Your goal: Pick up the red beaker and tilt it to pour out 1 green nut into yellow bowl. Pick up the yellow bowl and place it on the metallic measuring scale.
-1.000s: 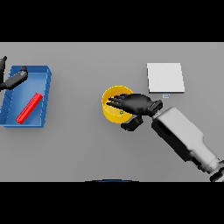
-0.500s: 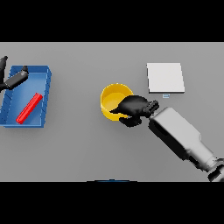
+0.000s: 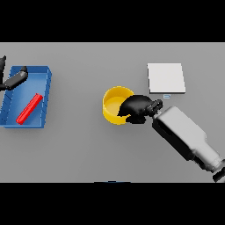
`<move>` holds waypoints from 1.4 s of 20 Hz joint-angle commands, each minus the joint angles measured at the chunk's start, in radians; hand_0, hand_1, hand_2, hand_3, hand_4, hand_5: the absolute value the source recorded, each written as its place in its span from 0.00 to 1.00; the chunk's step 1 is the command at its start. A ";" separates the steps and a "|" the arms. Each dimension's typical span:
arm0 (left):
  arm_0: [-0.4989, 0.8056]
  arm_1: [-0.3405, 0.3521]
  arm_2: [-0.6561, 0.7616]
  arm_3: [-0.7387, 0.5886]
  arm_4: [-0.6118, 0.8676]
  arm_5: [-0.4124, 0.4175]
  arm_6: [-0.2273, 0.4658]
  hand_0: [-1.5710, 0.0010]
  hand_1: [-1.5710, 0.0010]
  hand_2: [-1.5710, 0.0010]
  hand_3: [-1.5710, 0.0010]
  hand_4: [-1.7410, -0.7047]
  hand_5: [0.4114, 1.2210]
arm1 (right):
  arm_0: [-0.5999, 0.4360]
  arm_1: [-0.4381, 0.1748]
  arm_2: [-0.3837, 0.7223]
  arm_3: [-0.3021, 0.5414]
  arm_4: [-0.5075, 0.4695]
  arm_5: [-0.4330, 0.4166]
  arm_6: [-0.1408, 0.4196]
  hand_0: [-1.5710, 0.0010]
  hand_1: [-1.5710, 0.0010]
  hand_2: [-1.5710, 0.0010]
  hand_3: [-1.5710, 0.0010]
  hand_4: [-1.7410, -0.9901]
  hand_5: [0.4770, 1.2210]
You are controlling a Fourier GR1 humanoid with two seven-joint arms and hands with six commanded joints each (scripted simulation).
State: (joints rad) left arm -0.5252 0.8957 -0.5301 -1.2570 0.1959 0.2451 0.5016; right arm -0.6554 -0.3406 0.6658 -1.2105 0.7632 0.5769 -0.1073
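We see the right hand [image 3: 137, 107] curled round the yellow bowl's [image 3: 115, 105] right rim, which is in about the same spot as a second ago, mouth up. The red beaker [image 3: 29, 108] lies diagonally in the blue tray [image 3: 45, 94]; left hand [image 3: 13, 79] open above it.

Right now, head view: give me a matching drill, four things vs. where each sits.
Things:
1. bowl
2. beaker
3. scale
4. left hand

Places:
A. lying in the blue tray
B. far right of the table, nothing on it
C. at the tray's far left corner
D. mid-table, right hand curled on its rim

Pairs: 1-D, 2-A, 3-B, 4-C
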 commanded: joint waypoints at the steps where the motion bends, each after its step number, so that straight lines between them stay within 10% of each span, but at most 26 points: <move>1: 0.001 0.008 0.002 0.000 -0.003 -0.002 -0.007 1.00 1.00 1.00 1.00 0.91 0.39 | 0.002 -0.007 -0.002 -0.017 -0.004 0.005 0.007 0.04 0.04 0.08 0.24 0.03 0.98; 6: -0.011 0.003 -0.002 -0.009 0.000 -0.006 0.016 1.00 1.00 1.00 1.00 0.91 0.38 | -0.027 -0.069 -0.043 -0.129 -0.059 0.070 0.026 0.01 0.01 0.04 0.12 0.01 0.99; 14: -0.013 0.008 0.007 0.004 0.003 -0.009 0.003 1.00 1.00 1.00 1.00 0.90 0.38 | -0.061 -0.115 -0.115 -0.219 -0.112 0.129 0.155 0.00 0.00 0.01 0.21 0.03 1.00; 28: 0.010 0.047 0.001 -0.083 0.001 0.011 0.083 1.00 1.00 1.00 1.00 0.88 0.44 | -0.175 -0.241 -0.211 0.103 -0.092 -0.052 0.055 0.00 0.00 0.00 0.24 0.03 1.00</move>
State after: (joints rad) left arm -0.5150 0.9424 -0.5296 -1.3399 0.1968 0.2558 0.5851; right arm -0.8304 -0.5816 0.4546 -1.1071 0.6707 0.5248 -0.0481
